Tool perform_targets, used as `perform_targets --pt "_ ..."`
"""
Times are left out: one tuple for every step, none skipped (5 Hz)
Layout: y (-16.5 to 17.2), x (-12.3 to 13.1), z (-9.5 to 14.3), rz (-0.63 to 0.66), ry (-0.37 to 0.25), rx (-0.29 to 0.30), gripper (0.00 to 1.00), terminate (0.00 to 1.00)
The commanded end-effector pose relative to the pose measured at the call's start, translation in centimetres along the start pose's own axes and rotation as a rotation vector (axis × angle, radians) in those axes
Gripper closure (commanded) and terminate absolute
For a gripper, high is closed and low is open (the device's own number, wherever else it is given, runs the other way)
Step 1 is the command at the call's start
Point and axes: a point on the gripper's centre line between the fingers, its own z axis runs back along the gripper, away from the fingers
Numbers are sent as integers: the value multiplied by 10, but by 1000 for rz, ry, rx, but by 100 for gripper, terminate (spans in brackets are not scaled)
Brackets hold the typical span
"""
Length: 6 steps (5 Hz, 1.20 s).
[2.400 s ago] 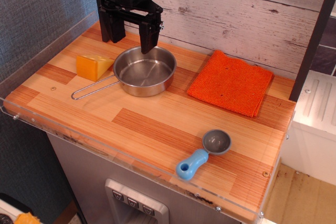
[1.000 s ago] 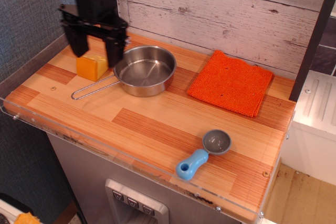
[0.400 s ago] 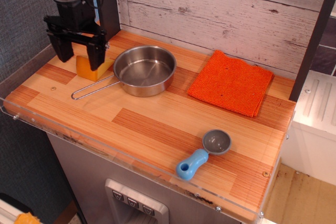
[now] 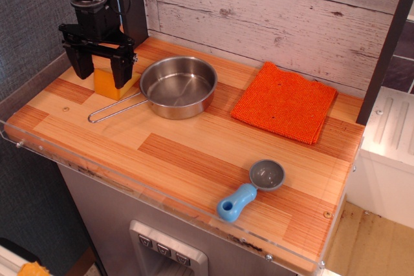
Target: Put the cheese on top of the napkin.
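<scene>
Black gripper (image 4: 102,72) pointed straight down, jaws spread wide astride the cheese (image 4: 107,83), gripping nothing; napkin (image 4: 284,102) lay at three o'clock.

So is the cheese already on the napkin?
No, the cheese sits left of the steel pan, far from the bare napkin.

The tool (image 4: 101,71) hides much of the cheese (image 4: 105,83).

Black blocky end effector (image 4: 101,69) with two flat fingers, cabled arm.
</scene>
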Motion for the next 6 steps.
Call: perform_targets --pt "7 8 11 4 -27 11 100 0" --pt "7 2 35 11 -65 24 100 0" --pt "-9 -10 86 38 -169 59 100 0" --pt "-54 -13 129 21 -285 6 100 0" --pt "-102 12 131 -112 -285 -98 100 0" --pt "-156 35 114 -171 -225 -127 100 0"
